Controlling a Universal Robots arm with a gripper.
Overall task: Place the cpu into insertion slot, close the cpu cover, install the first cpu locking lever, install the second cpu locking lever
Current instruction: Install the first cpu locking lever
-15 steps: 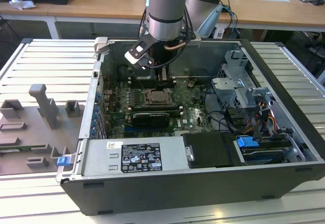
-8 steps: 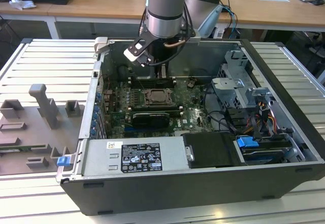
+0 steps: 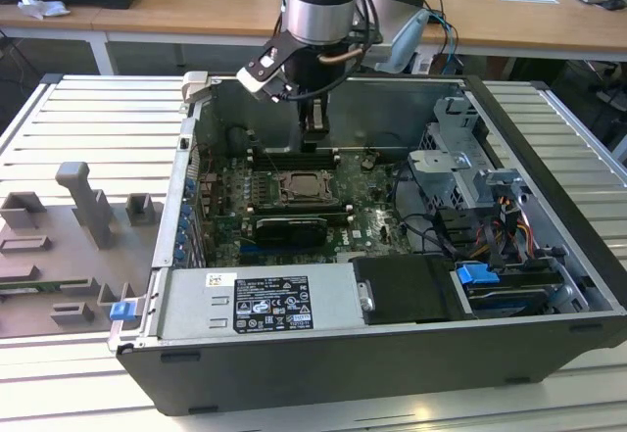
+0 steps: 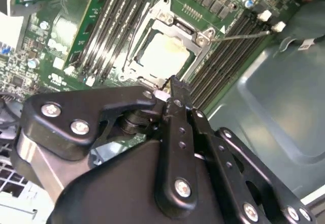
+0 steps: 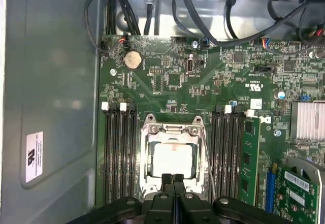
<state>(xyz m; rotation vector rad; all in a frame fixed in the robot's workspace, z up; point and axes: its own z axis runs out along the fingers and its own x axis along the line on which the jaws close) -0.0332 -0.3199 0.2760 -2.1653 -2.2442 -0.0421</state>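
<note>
Hovers with clenched, empty hand (image 5: 172, 179) at cover (image 5: 172, 129) edge; finds cpu (image 5: 172, 160) seated beneath, just beyond.

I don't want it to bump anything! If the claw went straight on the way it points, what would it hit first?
Most likely the cpu cover, at its edge beside the cpu; the claw hangs over that edge. How far above is unclear.

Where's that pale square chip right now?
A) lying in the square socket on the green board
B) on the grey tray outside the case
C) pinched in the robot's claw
A: the cpu lies in the insertion slot, framed by the cpu cover; the gripper at its edge is shut.
</note>
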